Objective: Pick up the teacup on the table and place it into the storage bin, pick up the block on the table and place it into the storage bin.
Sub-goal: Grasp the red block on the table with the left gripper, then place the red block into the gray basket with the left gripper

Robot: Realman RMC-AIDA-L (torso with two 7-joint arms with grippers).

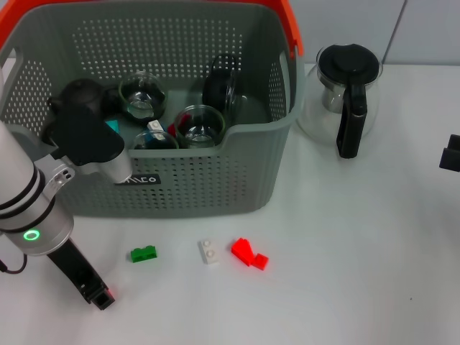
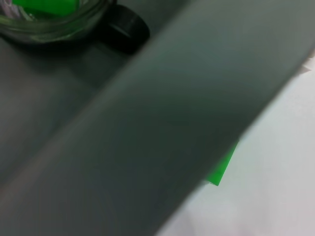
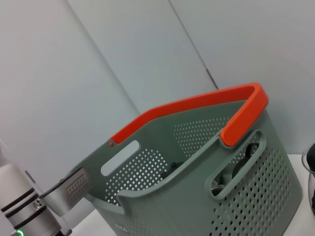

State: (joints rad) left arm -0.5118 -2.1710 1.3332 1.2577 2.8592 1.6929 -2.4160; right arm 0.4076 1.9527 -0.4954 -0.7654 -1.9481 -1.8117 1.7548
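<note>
Green block (image 1: 144, 253) lying lengthwise left-right before storage bin (image 1: 215, 188); left gripper (image 1: 97, 136) in front of bin, grip unreadable

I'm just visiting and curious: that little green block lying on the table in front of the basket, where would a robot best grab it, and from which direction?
Probably from straight above, pinching the green block across its two long flat sides. It lies low and flat on the table with space around it, and the white block sits apart, so fingers should fit down either side.
</note>
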